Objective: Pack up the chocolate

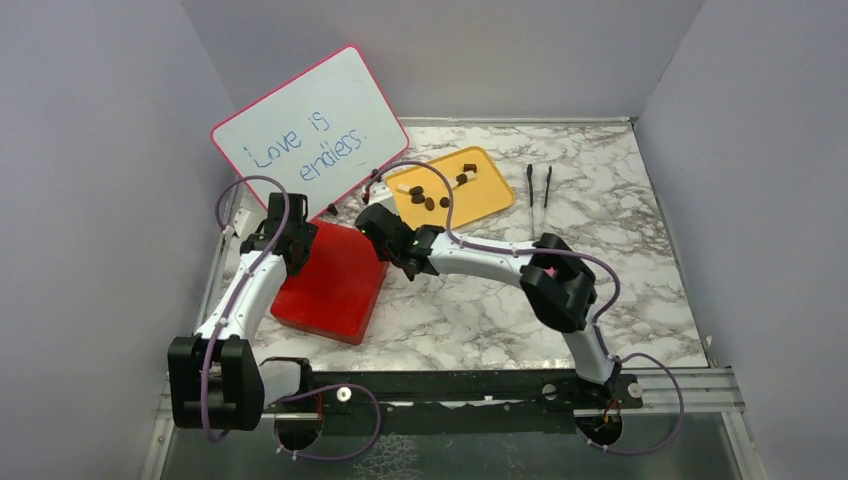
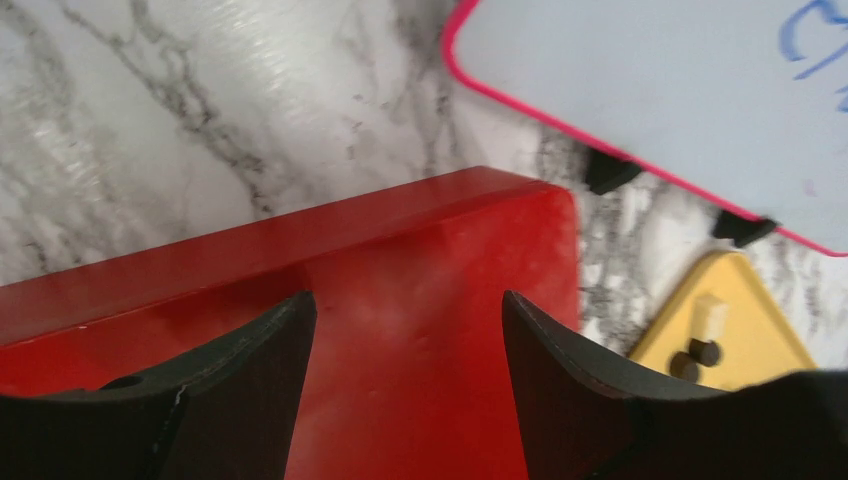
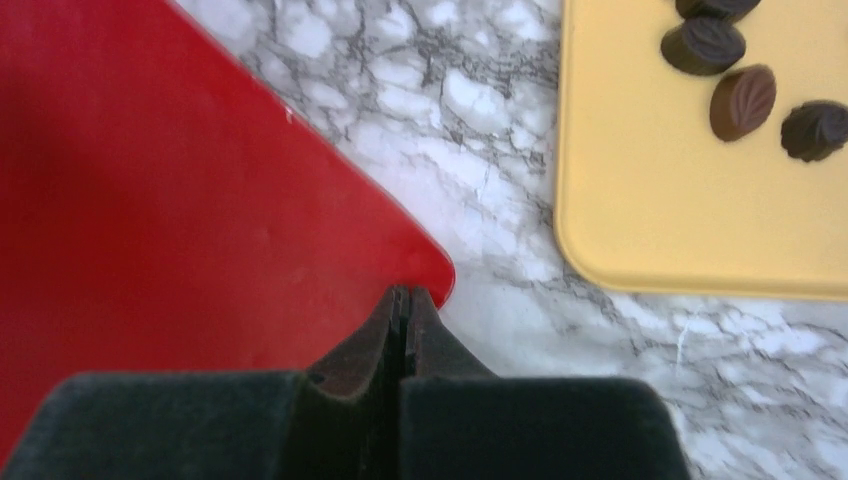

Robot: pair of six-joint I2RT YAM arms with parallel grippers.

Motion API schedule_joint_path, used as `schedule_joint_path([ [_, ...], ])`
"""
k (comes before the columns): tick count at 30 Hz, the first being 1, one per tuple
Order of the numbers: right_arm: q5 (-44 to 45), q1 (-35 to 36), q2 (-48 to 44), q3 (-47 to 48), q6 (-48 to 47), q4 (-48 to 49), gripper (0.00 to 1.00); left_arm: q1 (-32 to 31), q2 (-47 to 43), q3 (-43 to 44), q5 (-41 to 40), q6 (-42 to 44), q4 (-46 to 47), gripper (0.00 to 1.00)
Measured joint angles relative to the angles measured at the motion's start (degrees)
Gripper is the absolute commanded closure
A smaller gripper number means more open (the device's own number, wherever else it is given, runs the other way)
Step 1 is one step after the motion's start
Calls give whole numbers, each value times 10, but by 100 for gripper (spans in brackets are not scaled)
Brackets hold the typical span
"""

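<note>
Along the near edge of the marble tabletop, bolted to a dark rail: both arm bases, left and right.

Just beyond, left of centre, a flat red box with rounded corners, lying on the marble.

Over the far left part of that box, the left pincer: spread, nothing between the fingers, poised above the glossy red top near its far edge. Cannot tell whether touching the red surface.

At the box's far right corner, the one facing the tray, the right pincer: pressed together, pinching nothing, tip right at the rounded corner. Contact with the box not clear.

Farther back and to the right, near the box but apart from it, a yellow tray set at an angle on the marble. On it, the chocolate: small dark brown pieces lying loose, a few ribbed like leaves in the right wrist view, plus a few pale blocky pieces, one of them toward the tray's left end.

Right of the tray, a pair of slim black prongs side by side on the marble.

Farthest back on the left, propped at a tilt on small black feet, a whiteboard with a pink rim, marked "Love is endless." in blue handwriting.
</note>
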Motion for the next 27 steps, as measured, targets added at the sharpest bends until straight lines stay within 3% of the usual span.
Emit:
schedule_joint_path([
  [3, 7, 0, 45, 40, 9, -5, 99, 0, -5, -25, -1, -12, -15, 31],
  [10, -4, 0, 15, 19, 9, -34, 99, 1, -31, -10, -5, -37, -89, 30],
  [19, -147, 25, -128, -73, 0, 6, 99, 1, -47, 89, -29, -75, -214, 34],
  [27, -255, 86, -143, -118, 33, 75, 99, 4, -70, 88, -35, -83, -268, 34],
])
